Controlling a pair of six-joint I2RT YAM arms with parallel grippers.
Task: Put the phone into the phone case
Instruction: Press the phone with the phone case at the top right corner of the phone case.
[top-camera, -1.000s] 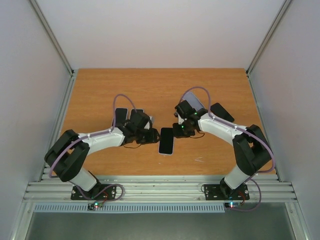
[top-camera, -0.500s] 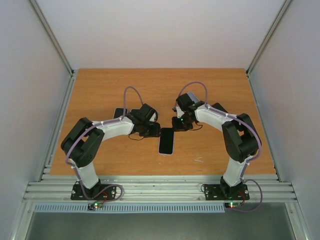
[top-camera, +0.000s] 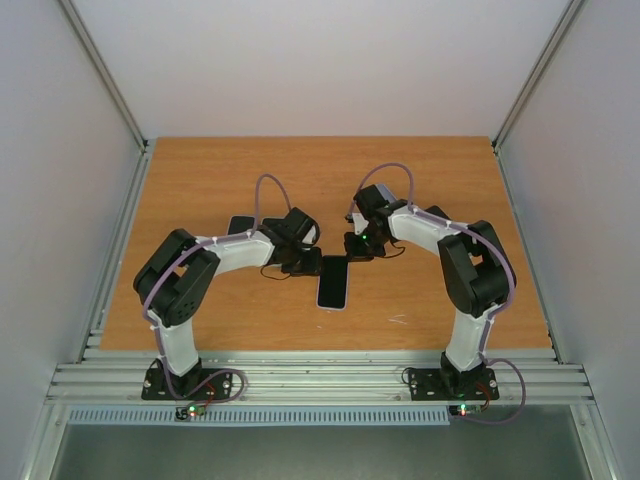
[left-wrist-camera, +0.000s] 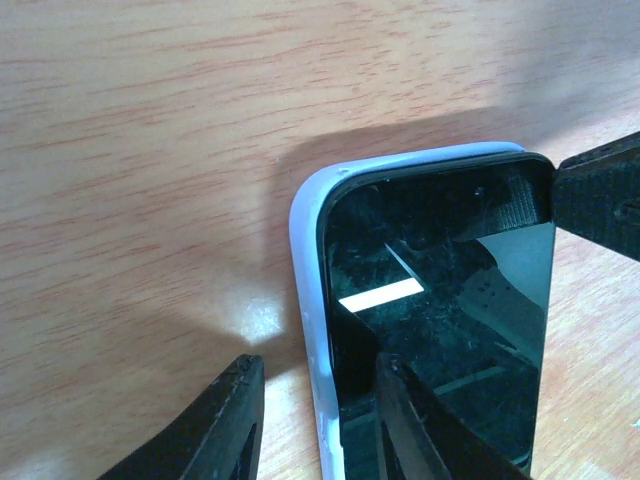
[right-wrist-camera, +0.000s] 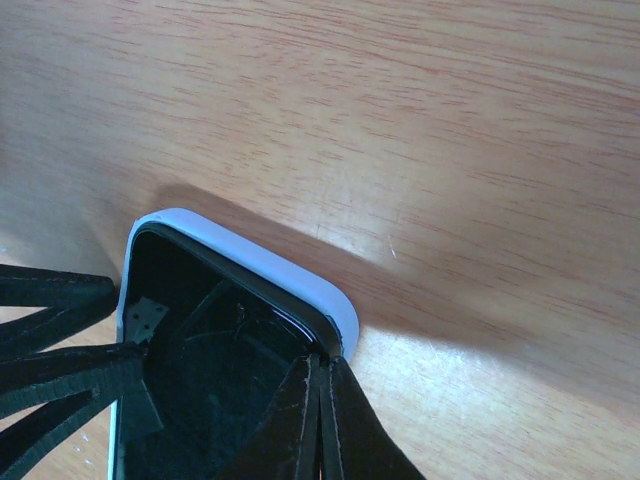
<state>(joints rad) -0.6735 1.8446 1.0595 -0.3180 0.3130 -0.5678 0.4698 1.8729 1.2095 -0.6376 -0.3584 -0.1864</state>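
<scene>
While right pincer (right-wrist-camera: 321, 362) meets the case (right-wrist-camera: 250, 256) corner, left pincer (left-wrist-camera: 313, 364) straddles its edge.

At 6 o'clock the right gripper (right-wrist-camera: 322, 362), fingers pressed together, touches the 3 o'clock corner of the pale-blue case (right-wrist-camera: 250, 262) around the dark phone (right-wrist-camera: 215, 385), lying at 7 o'clock on the table (right-wrist-camera: 420, 120), with left fingers (right-wrist-camera: 55, 288) at 9 o'clock.

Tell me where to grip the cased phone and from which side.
Take the phone across its two long edges, near mid-length, with the jaws coming straight down from above. It lies flat on the table, screen up, so only those straight, parallel sides of the pale blue case offer opposed faces; the rounded corners would probably slip.
</scene>
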